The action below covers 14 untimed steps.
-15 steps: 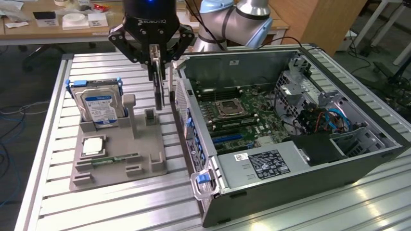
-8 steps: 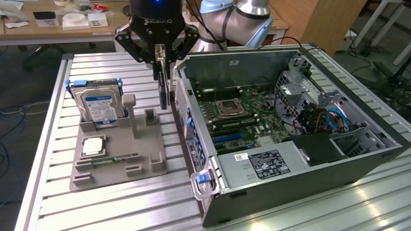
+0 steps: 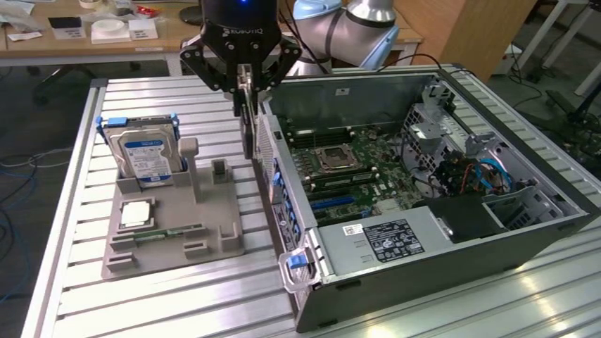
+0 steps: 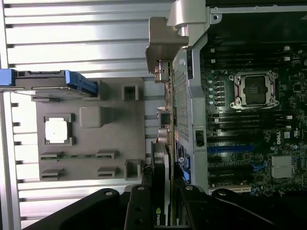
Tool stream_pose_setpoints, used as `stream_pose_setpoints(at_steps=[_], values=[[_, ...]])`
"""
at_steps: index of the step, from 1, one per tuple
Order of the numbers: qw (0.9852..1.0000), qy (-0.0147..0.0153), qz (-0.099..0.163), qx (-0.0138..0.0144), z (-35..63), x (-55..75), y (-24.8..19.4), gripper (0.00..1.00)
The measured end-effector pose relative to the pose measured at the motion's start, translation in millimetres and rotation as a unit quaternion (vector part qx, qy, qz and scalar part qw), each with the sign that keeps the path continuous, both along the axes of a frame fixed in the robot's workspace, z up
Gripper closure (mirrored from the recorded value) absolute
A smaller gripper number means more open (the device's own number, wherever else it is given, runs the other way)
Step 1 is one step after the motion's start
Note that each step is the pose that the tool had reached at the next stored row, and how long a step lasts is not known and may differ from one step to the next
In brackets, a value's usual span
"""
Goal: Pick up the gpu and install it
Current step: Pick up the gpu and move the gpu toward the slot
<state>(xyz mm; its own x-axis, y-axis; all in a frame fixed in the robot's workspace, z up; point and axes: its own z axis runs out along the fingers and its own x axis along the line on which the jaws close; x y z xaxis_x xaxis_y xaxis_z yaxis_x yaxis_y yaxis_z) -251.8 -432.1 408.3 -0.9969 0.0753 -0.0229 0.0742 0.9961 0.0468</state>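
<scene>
The jaws are clamped on the gpu [image 3: 249, 134], which hangs edge-down beneath them over the worktop [image 3: 169, 303]. The open computer case [image 3: 423, 271] wall stands just beside it, with the grey tray [image 3: 216, 243] and hard drive [image 3: 141, 151] opposite.

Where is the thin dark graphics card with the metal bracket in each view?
Exterior view: thin dark graphics card hangs edge-on from the gripper, beside the open case.
Wrist view: the card edge-on between grey holder tray and case.
Shared landmark: silver hard drive with blue frame.
</scene>
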Motion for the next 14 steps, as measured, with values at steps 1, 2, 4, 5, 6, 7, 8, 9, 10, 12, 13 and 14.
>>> stream_pose_setpoints(at_steps=[1, 2, 4, 5, 6, 7, 8, 9, 10, 12, 13, 14], values=[[1.0, 0.0, 0.0, 0.0, 0.0, 1.5, 0.0, 0.73], [1.0, -0.0001, 0.0, 0.0, 0.0, 3.0, 0.0, 0.73], [1.0, 0.0, 0.0, 0.0, 0.0, 6.1, 0.0, 0.73], [1.0, 0.0, 0.0, 0.0, 0.0, 7.8, 0.0, 0.73], [1.0, 0.0, 0.0, 0.0, 0.0, 9.2, 0.0, 0.73], [1.0, 0.0, 0.0, 0.0, 0.0, 10.7, 0.0, 0.73], [1.0, 0.0, 0.0, 0.0, 0.0, 12.2, 0.0, 0.73], [1.0, 0.0, 0.0, 0.0, 0.0, 13.7, 0.0, 0.73], [1.0, 0.0, 0.0, 0.0, 0.0, 15.2, 0.0, 0.73], [1.0, 0.0, 0.0, 0.0, 0.0, 18.2, 0.0, 0.73], [1.0, 0.0, 0.0, 0.0, 0.0, 19.7, 0.0, 0.73], [1.0, 0.0, 0.0, 0.0, 0.0, 21.3, 0.0, 0.73]])
